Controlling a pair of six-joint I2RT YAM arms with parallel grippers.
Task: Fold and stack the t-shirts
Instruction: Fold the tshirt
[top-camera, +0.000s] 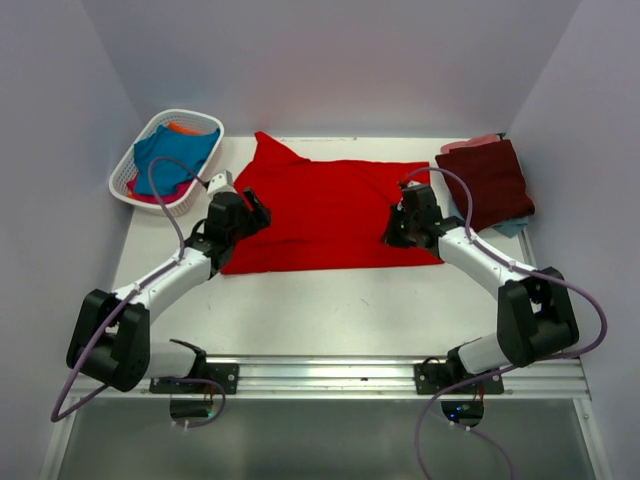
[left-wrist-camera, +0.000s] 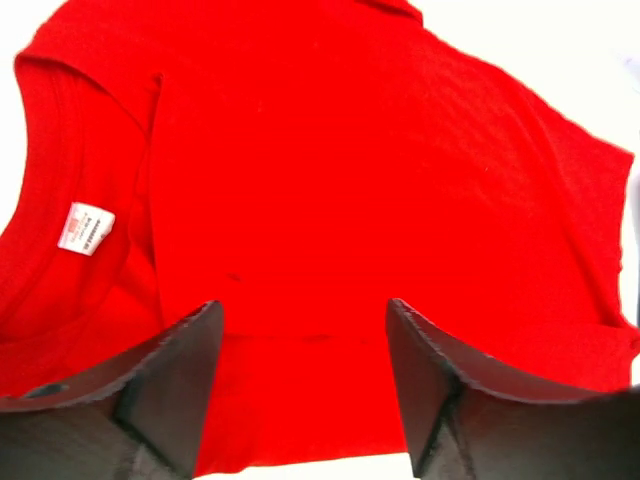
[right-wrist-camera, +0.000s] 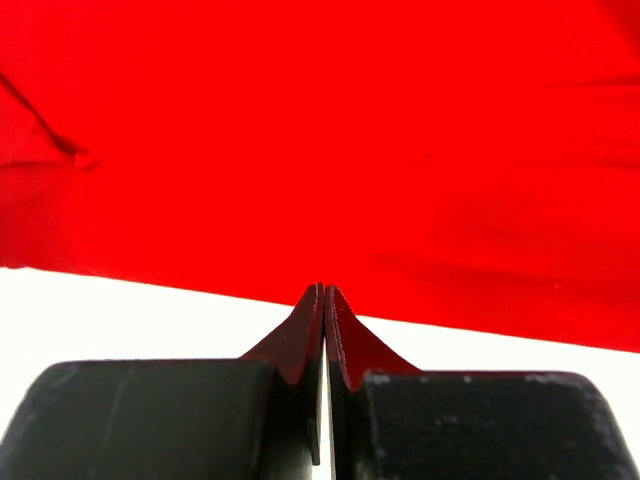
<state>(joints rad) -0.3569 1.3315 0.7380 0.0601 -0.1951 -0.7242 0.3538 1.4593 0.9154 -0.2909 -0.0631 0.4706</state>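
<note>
The bright red t-shirt (top-camera: 325, 210) lies flattened across the middle of the table, one sleeve pointing to the back left. My left gripper (top-camera: 255, 212) hangs over its left end. In the left wrist view this gripper (left-wrist-camera: 302, 305) is open above the red t-shirt (left-wrist-camera: 350, 170), near the collar and its white label (left-wrist-camera: 85, 228), with nothing pinched. My right gripper (top-camera: 398, 232) is at the shirt's right end. In the right wrist view it (right-wrist-camera: 325, 288) is shut, its tips at the edge of the red t-shirt (right-wrist-camera: 330, 130), and no cloth shows between them.
A folded dark maroon t-shirt (top-camera: 490, 180) lies at the back right on a pale blue one (top-camera: 515, 228), with pink cloth (top-camera: 470, 143) behind it. The white lattice basket (top-camera: 122, 178) at the back left holds teal blue (top-camera: 175, 155) and orange (top-camera: 185, 128) shirts. Bare table (top-camera: 330, 310) lies in front.
</note>
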